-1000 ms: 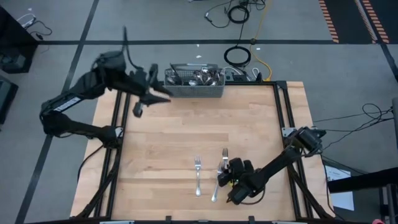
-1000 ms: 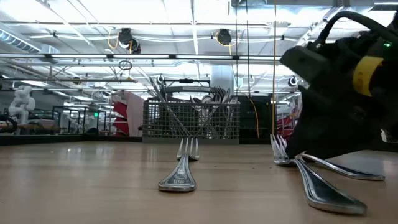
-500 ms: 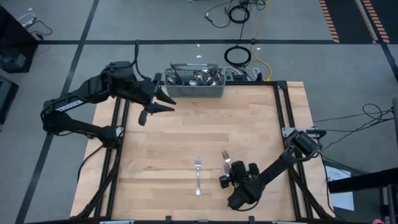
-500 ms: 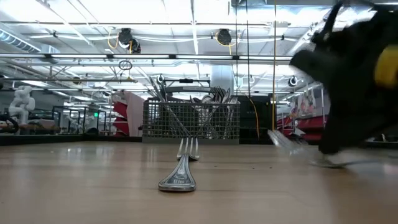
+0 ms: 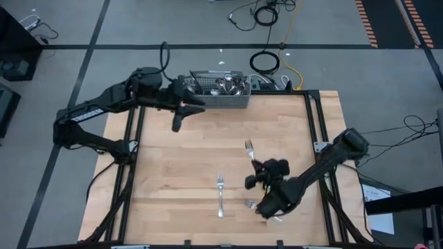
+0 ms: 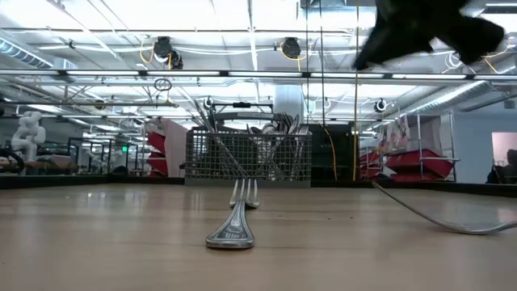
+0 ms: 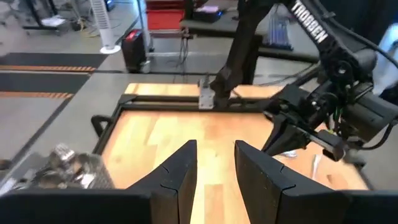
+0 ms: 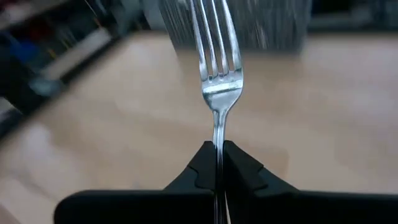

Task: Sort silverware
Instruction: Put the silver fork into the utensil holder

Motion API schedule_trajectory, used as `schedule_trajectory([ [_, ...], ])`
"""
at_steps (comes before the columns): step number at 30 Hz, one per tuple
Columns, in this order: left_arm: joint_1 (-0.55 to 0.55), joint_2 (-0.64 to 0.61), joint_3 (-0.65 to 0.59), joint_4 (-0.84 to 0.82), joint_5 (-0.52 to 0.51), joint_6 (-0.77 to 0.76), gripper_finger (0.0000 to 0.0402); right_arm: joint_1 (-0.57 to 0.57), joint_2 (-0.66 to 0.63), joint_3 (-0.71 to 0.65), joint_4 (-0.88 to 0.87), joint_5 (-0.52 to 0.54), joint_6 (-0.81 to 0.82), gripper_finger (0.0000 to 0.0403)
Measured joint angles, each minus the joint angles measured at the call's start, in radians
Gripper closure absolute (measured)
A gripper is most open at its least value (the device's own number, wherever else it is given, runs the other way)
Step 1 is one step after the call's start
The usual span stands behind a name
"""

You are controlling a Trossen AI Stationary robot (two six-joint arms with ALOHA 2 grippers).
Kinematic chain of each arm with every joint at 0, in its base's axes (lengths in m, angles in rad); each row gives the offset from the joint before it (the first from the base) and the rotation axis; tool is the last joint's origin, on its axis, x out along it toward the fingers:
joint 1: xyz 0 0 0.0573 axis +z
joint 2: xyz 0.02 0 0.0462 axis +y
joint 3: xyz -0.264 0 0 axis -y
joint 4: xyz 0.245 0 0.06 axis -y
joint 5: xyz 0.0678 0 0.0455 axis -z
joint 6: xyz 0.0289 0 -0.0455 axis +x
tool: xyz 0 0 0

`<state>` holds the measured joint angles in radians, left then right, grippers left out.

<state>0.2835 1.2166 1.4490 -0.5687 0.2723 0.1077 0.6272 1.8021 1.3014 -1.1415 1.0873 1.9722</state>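
Observation:
My right gripper (image 5: 259, 167) is near the table's front right, shut on a silver fork (image 8: 219, 74) whose tines (image 5: 248, 146) point toward the far edge. A second fork (image 5: 220, 194) lies flat on the wood left of it. Another piece of silverware (image 6: 436, 218) lies on the table partly under the right arm. More silverware stands in the grey mesh basket (image 5: 218, 90) at the far edge. My left gripper (image 5: 183, 114) hovers open just left of the basket, with nothing between its fingers (image 7: 180, 174). My right gripper pinches the fork's handle (image 8: 217, 127) just behind the neck between its two fingers. The fingers lie along the fork, so the tines stick out forward past the fingertips. The fork is lifted clear of the table, pointing toward the basket.
Black frame rails (image 5: 313, 131) run along the table's left and right sides. Cables (image 5: 264, 62) lie on the floor beyond the basket. Bare wood (image 5: 208, 152) lies between the basket and the forks.
My right gripper has taken hold of one of the two forks at the front right and risen with it, tipping more level. That fork is now lifted clear, its tines farther toward the far edge. My left gripper has gone toward the basket and turned.

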Motion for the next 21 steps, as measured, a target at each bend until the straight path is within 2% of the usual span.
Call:
schedule_trajectory([
  [5,0.031,0.071,0.000,0.092,0.141,-0.051,0.0285,-0.051,-0.153,0.001,0.028,0.195,-0.177,0.0402],
  [10,0.031,0.153,-0.008,0.200,0.213,-0.060,0.0285,-0.110,-0.299,0.001,0.246,0.243,-0.628,0.0400],
  [13,0.033,0.199,-0.079,0.394,0.284,-0.161,0.0285,-0.139,-0.366,0.001,0.446,0.251,-0.952,0.0400],
  [17,0.039,0.245,-0.192,0.656,0.300,-0.272,0.0285,-0.160,-0.417,0.003,0.690,0.251,-1.308,0.0400],
  [21,0.034,0.282,-0.288,0.998,0.336,-0.391,0.0285,-0.183,-0.426,0.003,0.807,0.242,-1.503,0.0401],
])
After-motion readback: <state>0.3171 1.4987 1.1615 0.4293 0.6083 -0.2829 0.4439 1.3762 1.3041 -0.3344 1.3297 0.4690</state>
